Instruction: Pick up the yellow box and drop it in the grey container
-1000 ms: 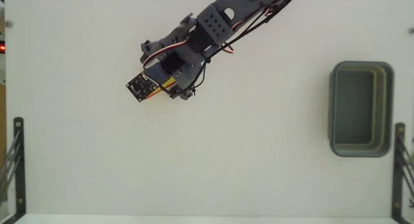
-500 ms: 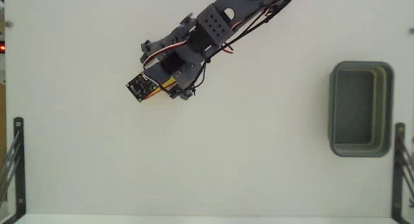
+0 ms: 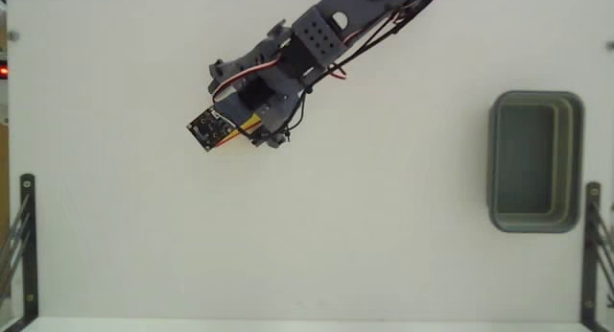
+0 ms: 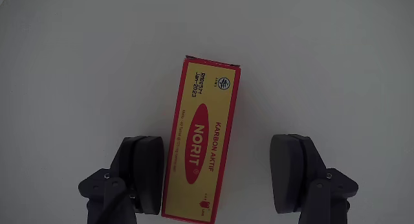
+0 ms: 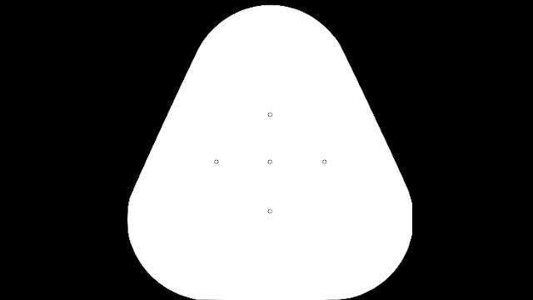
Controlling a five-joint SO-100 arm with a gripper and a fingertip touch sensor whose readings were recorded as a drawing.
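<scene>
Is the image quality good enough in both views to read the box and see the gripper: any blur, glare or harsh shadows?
Wrist view: sharp, even soft light; print on the yellow box is legible, gripper open, no glare. Fixed view: bright, nearly washed-out white table, faint shadows; box mostly hidden under the arm; grey container clear.

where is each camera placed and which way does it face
Fixed view: sits above, looking straight down on the white table; shows the dark arm reaching from the top edge and the grey-green rectangular container at right.
Wrist view: rides on the arm, facing down at the flat yellow box with a red oval; shows the open gripper, one finger beside the box.
Shared: the yellow box and gripper appear in both.
</scene>
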